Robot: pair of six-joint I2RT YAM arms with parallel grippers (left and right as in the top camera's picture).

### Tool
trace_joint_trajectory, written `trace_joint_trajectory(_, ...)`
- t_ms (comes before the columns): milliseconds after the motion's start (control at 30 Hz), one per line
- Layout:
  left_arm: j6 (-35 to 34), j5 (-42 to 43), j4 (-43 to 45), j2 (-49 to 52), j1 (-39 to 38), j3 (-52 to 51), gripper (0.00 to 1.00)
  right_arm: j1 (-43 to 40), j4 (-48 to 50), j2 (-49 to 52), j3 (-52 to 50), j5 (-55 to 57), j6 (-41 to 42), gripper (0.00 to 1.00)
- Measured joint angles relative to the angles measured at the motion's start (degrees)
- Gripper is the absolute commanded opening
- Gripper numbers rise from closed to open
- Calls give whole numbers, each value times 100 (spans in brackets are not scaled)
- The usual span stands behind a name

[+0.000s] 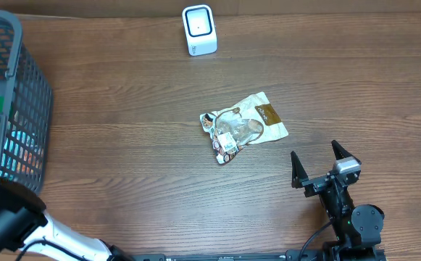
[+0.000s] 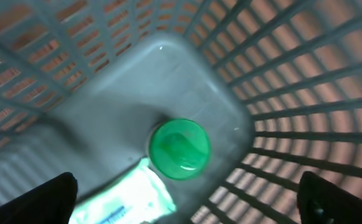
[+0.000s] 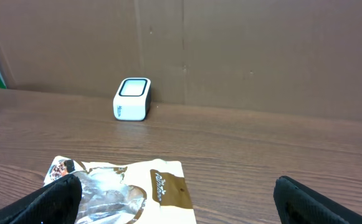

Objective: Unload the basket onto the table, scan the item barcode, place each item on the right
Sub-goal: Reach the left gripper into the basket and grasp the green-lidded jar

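Note:
A cream and brown snack bag (image 1: 243, 127) lies flat at the middle of the table, and its near edge shows in the right wrist view (image 3: 137, 193). No barcode shows on it. The white scanner (image 1: 199, 30) stands at the table's far edge, facing up (image 3: 133, 98). My right gripper (image 1: 317, 161) is open, near the front edge and a little short of the bag (image 3: 181, 208). My left gripper (image 2: 187, 208) is open above the inside of the grey basket (image 2: 305, 74). Below it lie a green-capped container (image 2: 179, 149) and a white and teal packet (image 2: 128, 202).
The grey mesh basket (image 1: 29, 87) stands at the table's left edge with several items inside. The left arm's (image 1: 11, 221) black and white links cross the lower left corner. A brown cardboard wall (image 3: 230, 50) rises behind the scanner.

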Motion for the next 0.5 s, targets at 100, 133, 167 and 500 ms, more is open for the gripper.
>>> trace_joint_trajectory(100,216,-420,94,297,-181,0,98,0,0,0,0,-2,0,100)
trace_joint_trajectory(133,264,-507,136,380,-238,0,98,0,0,0,0,0,0,100)
trace_joint_trajectory(167,337,-616,208,503,-321,0,99,0,0,0,0,0,-2,100)
trace_joint_trajectory(500,798,-1115,715,1320,-890,-2,100,0,2,0,0,0,-2,100)
